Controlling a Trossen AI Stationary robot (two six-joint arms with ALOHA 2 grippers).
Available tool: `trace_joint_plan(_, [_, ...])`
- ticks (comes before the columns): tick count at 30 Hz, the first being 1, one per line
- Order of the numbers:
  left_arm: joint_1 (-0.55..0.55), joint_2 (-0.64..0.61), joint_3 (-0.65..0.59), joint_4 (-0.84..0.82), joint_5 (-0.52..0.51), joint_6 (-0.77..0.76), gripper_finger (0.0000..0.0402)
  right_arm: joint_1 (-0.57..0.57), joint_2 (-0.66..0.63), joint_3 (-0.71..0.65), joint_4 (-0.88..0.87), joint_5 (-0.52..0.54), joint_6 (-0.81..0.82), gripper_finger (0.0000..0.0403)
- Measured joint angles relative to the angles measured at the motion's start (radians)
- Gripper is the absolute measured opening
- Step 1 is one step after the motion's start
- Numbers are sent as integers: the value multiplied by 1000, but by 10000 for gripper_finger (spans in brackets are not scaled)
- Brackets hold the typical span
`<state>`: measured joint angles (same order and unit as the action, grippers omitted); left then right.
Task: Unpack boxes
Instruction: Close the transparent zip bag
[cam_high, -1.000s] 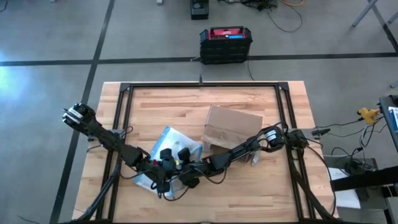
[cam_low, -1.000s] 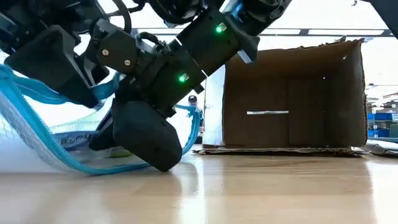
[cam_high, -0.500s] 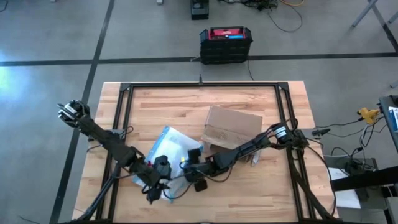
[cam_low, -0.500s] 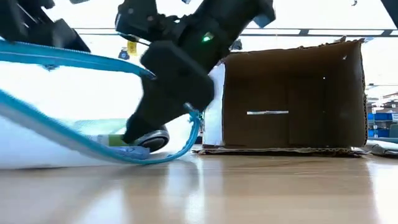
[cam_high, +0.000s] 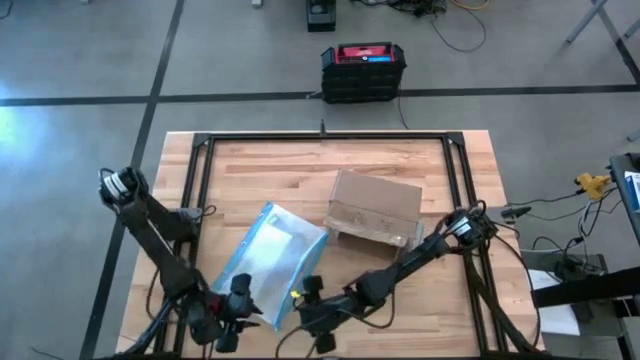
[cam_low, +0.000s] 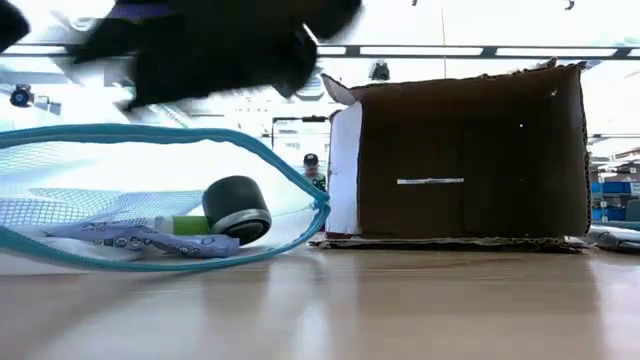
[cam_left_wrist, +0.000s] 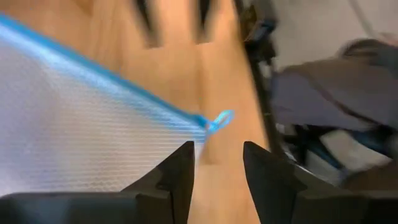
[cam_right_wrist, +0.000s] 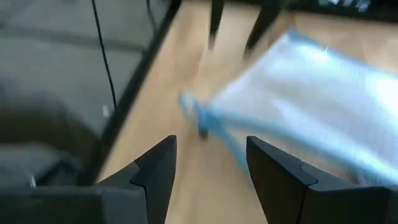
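Observation:
A brown cardboard box (cam_high: 372, 208) lies on its side at the table's middle right, its open mouth (cam_low: 460, 150) facing the near edge. Left of it a clear pouch with a blue edge (cam_high: 268, 262) lies flat on the wood; a black roller (cam_low: 236, 209) shows inside it. My left gripper (cam_high: 228, 328) hovers open by the pouch's near corner, and the blue zipper pull (cam_left_wrist: 217, 118) lies ahead of its fingers. My right gripper (cam_high: 312, 312) is open too, just right of the pouch's near end (cam_right_wrist: 298, 106). Neither has anything between its fingers.
A black-and-red case (cam_high: 362, 70) stands on the floor beyond the far edge. A black frame (cam_high: 320, 137) runs around the table's back and sides. Bare wood lies along the near edge and the far left. A person (cam_low: 312, 170) stands far behind the table.
Both grippers have come off the pouch, risen and drawn back toward the table's near edge, the left one also leftward. The pouch, whose upper blue edge was lifted half a second ago, has settled on the table. The box has kept still.

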<state>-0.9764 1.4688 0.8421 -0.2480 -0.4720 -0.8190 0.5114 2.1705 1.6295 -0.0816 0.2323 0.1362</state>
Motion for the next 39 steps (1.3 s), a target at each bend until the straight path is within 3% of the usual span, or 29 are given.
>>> trace_joint_plan(6, [-16,187,-4,82,-79,-47,103,-8,47,2,241,-1,69,162])
trace_joint_plan(9, [-2,290,-4,197,-87,-47,97,-3,78,35,251,-31,100,149])
trace_joint_plan(16, [-4,402,1,291,-51,-81,82,27,155,168,29,-76,62,127])
trace_joint_plan(24, [-7,409,-1,313,-91,-83,80,16,305,420,-190,-75,81,126])
trace_joint_plan(32, [-9,411,-2,323,-115,-81,80,12,392,565,-325,-47,126,122])
trace_joint_plan(39, [-7,412,-3,321,-136,-77,80,8,399,576,-400,-16,150,58])
